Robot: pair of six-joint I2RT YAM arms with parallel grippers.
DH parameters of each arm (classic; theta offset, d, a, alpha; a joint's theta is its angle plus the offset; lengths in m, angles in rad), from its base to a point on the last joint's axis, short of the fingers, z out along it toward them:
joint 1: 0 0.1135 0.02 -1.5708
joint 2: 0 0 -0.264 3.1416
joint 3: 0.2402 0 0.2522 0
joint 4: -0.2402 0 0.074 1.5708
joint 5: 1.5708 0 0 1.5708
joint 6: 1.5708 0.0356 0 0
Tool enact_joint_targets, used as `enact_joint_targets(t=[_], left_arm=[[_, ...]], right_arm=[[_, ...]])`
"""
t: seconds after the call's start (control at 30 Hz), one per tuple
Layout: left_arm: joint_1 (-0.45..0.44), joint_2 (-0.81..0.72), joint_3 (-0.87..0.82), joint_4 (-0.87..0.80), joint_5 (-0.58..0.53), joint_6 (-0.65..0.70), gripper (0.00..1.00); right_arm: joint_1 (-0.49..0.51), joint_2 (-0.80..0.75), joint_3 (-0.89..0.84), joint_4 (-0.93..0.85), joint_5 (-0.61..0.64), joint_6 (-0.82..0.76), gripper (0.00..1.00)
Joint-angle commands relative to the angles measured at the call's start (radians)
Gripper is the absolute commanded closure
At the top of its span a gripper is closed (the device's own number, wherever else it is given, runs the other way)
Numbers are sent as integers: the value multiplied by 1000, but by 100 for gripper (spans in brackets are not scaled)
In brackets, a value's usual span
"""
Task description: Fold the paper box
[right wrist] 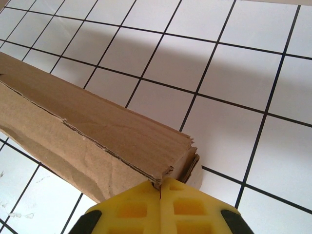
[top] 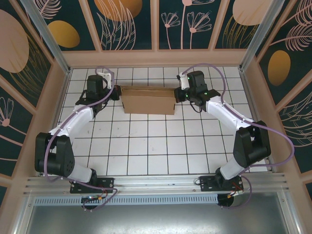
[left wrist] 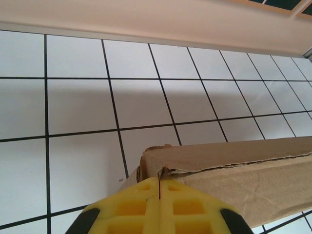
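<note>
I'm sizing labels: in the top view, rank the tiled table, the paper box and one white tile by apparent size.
Largest to smallest:
1. tiled table
2. paper box
3. white tile
No two look alike.

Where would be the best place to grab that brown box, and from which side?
Probably by its two short ends, coming in from the left and the right. The box is long and lies crosswise on the table, and each end offers thin cardboard edges that a gripper can pinch. The left gripper and right gripper sit at those ends, both shut.

paper box [top: 148,100] — plain brown cardboard, folded up, far centre
</note>
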Motion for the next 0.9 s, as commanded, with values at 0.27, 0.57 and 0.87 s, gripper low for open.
enact_joint_targets(t=[0.27, 0.57, 0.87], left_arm=[[3, -18, -175, 82, 36, -134, 100], [3, -25, -213, 100, 42, -161, 100], [2, -25, -172, 77, 46, -141, 100]], right_arm=[[18, -12, -117, 3, 4, 84, 98], [24, -83, -174, 61, 24, 103, 68], [-100, -271, -231, 232, -202, 200, 33]])
